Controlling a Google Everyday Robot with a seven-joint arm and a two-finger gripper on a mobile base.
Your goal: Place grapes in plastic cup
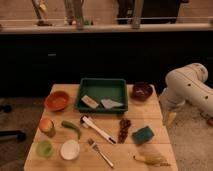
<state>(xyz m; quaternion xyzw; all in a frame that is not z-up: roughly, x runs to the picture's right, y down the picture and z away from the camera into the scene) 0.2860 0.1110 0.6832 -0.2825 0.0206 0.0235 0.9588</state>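
**Start position: grapes to cup**

Camera view. The surface [125,155] carries all the items. The grapes [124,130] lie flat on it, right of centre, between a white-handled tool [98,129] and a green sponge [143,134], close to both but apparently touching neither. The long axis of the bunch runs from the far edge toward the near edge, almost square to them. Which end carries the stem cannot be told.

The cup [44,148] stands upright at the near left corner, mouth up, just beside a white bowl [69,149]. It is well apart from the grapes, with a fork [100,152] and a green pepper [71,128] in between.

The claw [170,119] hangs outside the right edge of the surface, pointing down, on a white arm [187,85]. Its fingers are spread and pinch nothing.

Judgement: the claw is parked off the surface to leave the items clear. No step is begun. A grasp across the short axis of the bunch would suit best.
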